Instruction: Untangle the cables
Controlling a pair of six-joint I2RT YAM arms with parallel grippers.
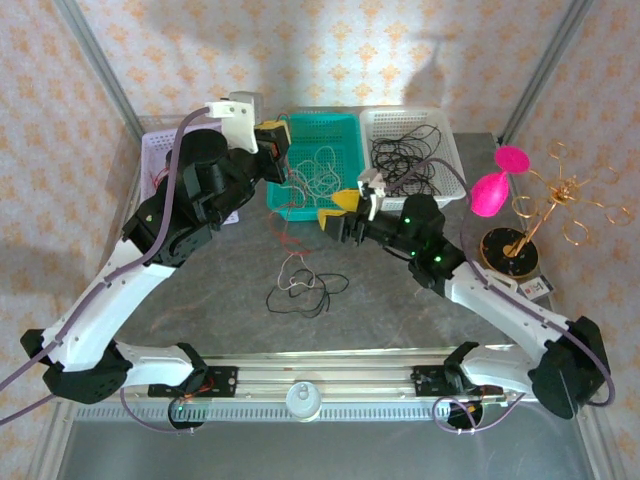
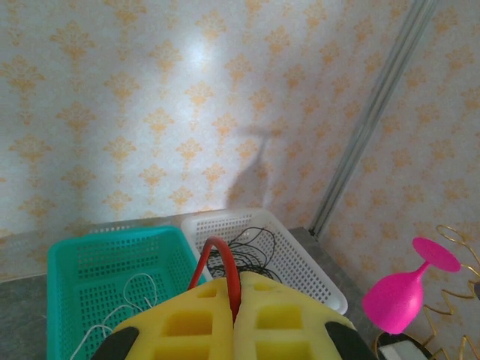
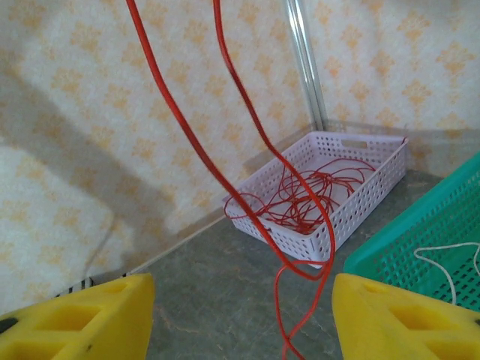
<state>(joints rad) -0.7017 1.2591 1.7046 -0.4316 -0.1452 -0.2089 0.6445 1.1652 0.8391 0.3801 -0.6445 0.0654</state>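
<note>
Two pincers and one strand strung between them, so watch this closely. Your left pincer (image 2: pixel 234 300) is clamped tight on the red cable (image 2: pixel 215 241), which arches up just above its yellow pads. Your right pincer (image 3: pixel 240 307) stands wide apart and grips nothing. Two runs of that red cable hang down beyond the tips of its fingers, touching neither as far as I can tell. Below the right pincer, on the table, the rest of the cables (image 1: pixel 300 285) lie in a loose knot of black, red and white.

Here's the danger. Pull further with the left pincer and the red may drag the whole knot up and cinch it instead of sliding free. Close the right pincer where it is and you'll catch neither run. The teal basket (image 3: pixel 427 225) sits just off the right pincer's right finger, and its mesh could snag a swinging strand. Beyond the right pincer, the lilac basket (image 3: pixel 367 196) holds more red wire, so a sloppy drop there could tangle things afresh.
</note>
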